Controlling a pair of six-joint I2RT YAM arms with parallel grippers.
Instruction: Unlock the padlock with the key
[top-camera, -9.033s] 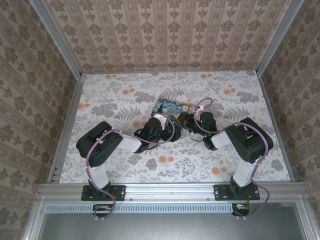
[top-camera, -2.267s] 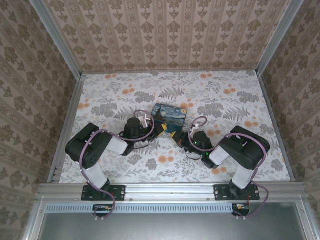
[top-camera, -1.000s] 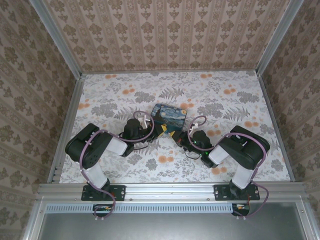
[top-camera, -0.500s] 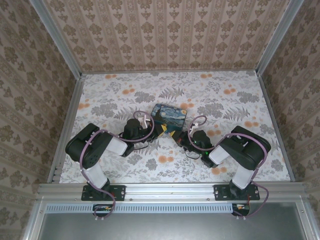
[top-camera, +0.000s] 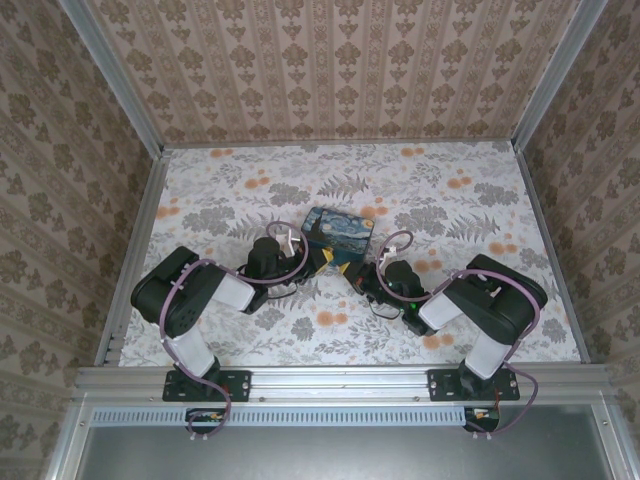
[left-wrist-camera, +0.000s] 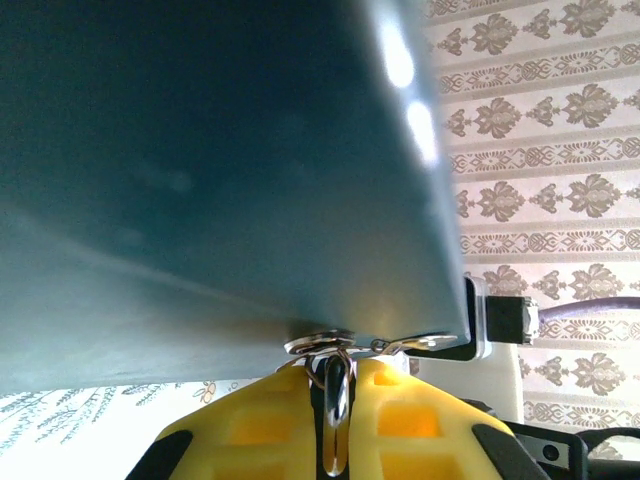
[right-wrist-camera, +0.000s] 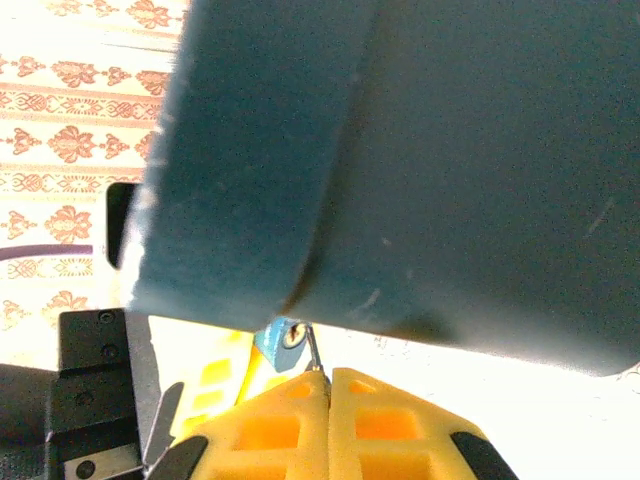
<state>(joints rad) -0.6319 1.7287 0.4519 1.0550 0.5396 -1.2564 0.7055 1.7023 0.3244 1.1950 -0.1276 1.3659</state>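
The tiny teal-blue padlock (right-wrist-camera: 285, 340) hangs just under the middle of the starry-night box's front side, its keyhole facing the right wrist camera. My right gripper (right-wrist-camera: 329, 375) is shut on the thin key (right-wrist-camera: 314, 352), whose tip reaches the keyhole. My left gripper (left-wrist-camera: 338, 365) is shut on a shiny silvery piece, apparently the padlock's shackle (left-wrist-camera: 336, 395), right below the box's metal hasp (left-wrist-camera: 322, 346). In the top view the left gripper (top-camera: 322, 262) and right gripper (top-camera: 360, 272) meet at the middle of the box's front side.
The box's dark teal sides (left-wrist-camera: 200, 150) (right-wrist-camera: 430, 150) loom close above both pairs of fingers. Floral table surface (top-camera: 330, 320) lies open around the arms. Patterned walls enclose the table on three sides.
Since nine seconds ago the box and the right gripper have come closer to the front. Over the last second almost nothing moves; only the right arm's elbow shifts slightly.
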